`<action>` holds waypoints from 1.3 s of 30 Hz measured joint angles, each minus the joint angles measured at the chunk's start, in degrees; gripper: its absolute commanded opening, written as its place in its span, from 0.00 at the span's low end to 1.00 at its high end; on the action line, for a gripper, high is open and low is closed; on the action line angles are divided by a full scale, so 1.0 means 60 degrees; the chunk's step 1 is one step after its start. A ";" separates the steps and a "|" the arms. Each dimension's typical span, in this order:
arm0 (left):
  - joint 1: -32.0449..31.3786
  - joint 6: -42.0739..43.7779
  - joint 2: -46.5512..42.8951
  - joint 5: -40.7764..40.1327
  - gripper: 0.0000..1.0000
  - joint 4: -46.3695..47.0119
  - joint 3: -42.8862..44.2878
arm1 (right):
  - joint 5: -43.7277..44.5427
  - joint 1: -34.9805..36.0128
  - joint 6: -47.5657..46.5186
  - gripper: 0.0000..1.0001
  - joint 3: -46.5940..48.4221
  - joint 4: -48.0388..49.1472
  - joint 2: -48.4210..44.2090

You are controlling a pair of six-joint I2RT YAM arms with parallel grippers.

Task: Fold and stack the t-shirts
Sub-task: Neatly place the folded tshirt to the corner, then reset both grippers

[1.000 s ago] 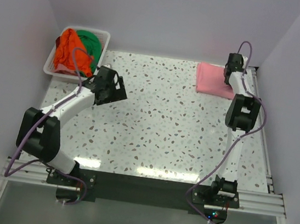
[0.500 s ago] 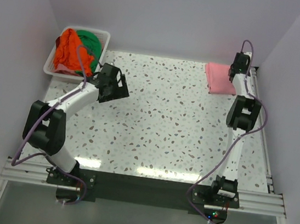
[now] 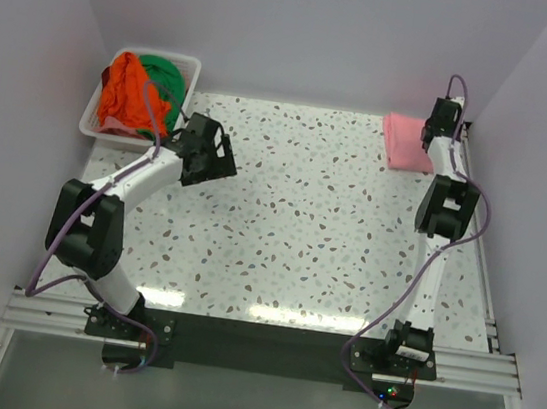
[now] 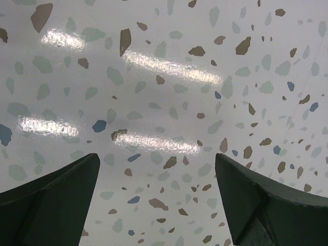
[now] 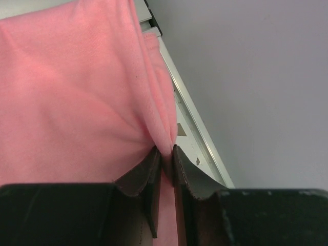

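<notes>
A folded pink t-shirt (image 3: pixel 406 141) lies at the table's far right corner. My right gripper (image 3: pixel 434 137) is shut on its right edge; the right wrist view shows a pinch of the pink cloth (image 5: pixel 77 92) squeezed between the two fingers, with the gripper (image 5: pixel 166 151) close to the table's metal rail. An orange t-shirt (image 3: pixel 124 92) and a green t-shirt (image 3: pixel 164 79) sit bunched in the white basket (image 3: pixel 192 73) at the far left. Just right of the basket, my left gripper (image 3: pixel 209 156) hovers open over bare speckled tabletop (image 4: pixel 164 102), nothing between its fingers (image 4: pixel 56 189).
The enclosure's walls stand close behind the basket and beside the pink shirt. A metal rail (image 5: pixel 189 123) runs along the table's right edge, right by my right gripper. The arm bases sit on the near rail (image 3: pixel 256 338).
My right gripper has dragged the pink shirt toward the far right corner. My left arm has swung slightly farther and to the right, still open.
</notes>
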 measured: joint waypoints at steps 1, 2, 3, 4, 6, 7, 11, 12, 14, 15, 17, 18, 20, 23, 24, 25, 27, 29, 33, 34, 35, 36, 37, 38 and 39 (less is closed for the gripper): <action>0.0000 0.0000 0.0000 0.0000 1.00 -0.0004 0.0011 | 0.0000 -0.0022 0.0033 0.21 0.0000 -0.0004 0.0000; 0.0000 0.0000 0.0000 0.0000 1.00 -0.0007 0.0018 | 0.0004 -0.0033 0.0036 0.25 0.0000 -0.0004 0.0000; 0.0000 0.0000 0.0000 0.0000 1.00 -0.0007 0.0018 | 0.0004 -0.0033 0.0058 0.34 0.0000 0.0000 -0.0004; 0.0000 0.0000 0.0000 -0.0004 1.00 -0.0011 0.0018 | 0.0004 -0.0036 0.0120 0.35 -0.0007 0.0015 -0.0004; 0.0000 0.0000 -0.0004 -0.0004 1.00 -0.0029 0.0018 | -0.0004 -0.0040 0.0168 0.42 -0.0066 0.0087 -0.0007; 0.0000 0.0000 -0.0007 -0.0004 1.00 -0.0044 0.0018 | -0.0011 -0.0040 0.0237 0.48 -0.0124 0.0120 -0.0007; 0.0000 0.0000 -0.0091 0.0000 1.00 -0.0095 0.0018 | 0.0087 -0.0040 0.0517 0.98 -0.0441 0.0331 -0.0153; 0.0000 0.0000 -0.0149 -0.0004 1.00 -0.0098 0.0018 | 0.0058 -0.0047 0.0576 0.99 -0.0510 0.0357 -0.0273; 0.0000 0.0000 -0.0299 0.0000 1.00 -0.0095 0.0018 | -0.0047 -0.0076 0.0710 0.99 -0.0656 0.0346 -0.0525; 0.0000 0.0000 -0.0379 0.0004 1.00 -0.0091 0.0015 | -0.0084 -0.0084 0.0783 0.99 -0.0710 0.0353 -0.0630; 0.0000 0.0000 -0.0543 0.0033 1.00 -0.0076 -0.0029 | -0.0149 -0.0080 0.0907 0.99 -0.0841 0.0361 -0.0809; 0.0000 -0.0004 -0.0612 0.0040 1.00 -0.0076 -0.0066 | -0.0200 -0.0080 0.0962 0.99 -0.0925 0.0364 -0.0892; 0.0000 -0.0004 -0.0769 0.0055 1.00 -0.0084 -0.0164 | -0.0251 -0.0080 0.1053 0.99 -0.1064 0.0350 -0.1045; 0.0000 0.0000 -0.1002 0.0066 1.00 -0.0080 -0.0317 | -0.0273 -0.0051 0.1275 0.99 -0.1410 0.0510 -0.1366; 0.0000 -0.0004 -0.1078 0.0076 1.00 -0.0076 -0.0368 | -0.0280 -0.0025 0.1311 0.98 -0.1705 0.0586 -0.1581; 0.0000 -0.0004 -0.1158 0.0080 1.00 -0.0084 -0.0419 | -0.0280 -0.0015 0.1337 0.99 -0.1883 0.0619 -0.1730; 0.0000 -0.0004 -0.1333 0.0087 1.00 -0.0080 -0.0557 | -0.0277 0.0033 0.1362 0.99 -0.2251 0.0761 -0.2058; 0.0000 0.0000 -0.1483 0.0084 1.00 -0.0084 -0.0656 | -0.0280 0.0102 0.1410 0.99 -0.2441 0.0900 -0.2306; 0.0000 0.0000 -0.1865 0.0076 1.00 -0.0124 -0.0812 | -0.0321 0.0342 0.1523 0.99 -0.2685 0.0962 -0.2750; 0.0000 0.0000 -0.1982 0.0076 1.00 -0.0109 -0.0863 | -0.0353 0.0437 0.1541 0.99 -0.2871 0.0991 -0.2929; 0.0000 0.0000 -0.2113 0.0080 1.00 -0.0102 -0.0918 | -0.0372 0.0561 0.1555 0.99 -0.3093 0.0991 -0.3144; 0.0000 0.0004 -0.2277 0.0084 1.00 -0.0058 -0.0998 | -0.0433 0.0699 0.1559 0.99 -0.3337 0.1002 -0.3373; 0.0000 0.0007 -0.2441 0.0087 1.00 -0.0047 -0.1078 | -0.0481 0.0882 0.1563 0.99 -0.3639 0.1045 -0.3643; 0.0000 0.0007 -0.2575 0.0087 1.00 -0.0029 -0.1151 | -0.0503 0.1082 0.1563 0.99 -0.3942 0.1045 -0.3931; 0.0000 0.0007 -0.2736 0.0087 1.00 -0.0029 -0.1235 | -0.0514 0.1319 0.1570 0.99 -0.4266 0.1118 -0.4229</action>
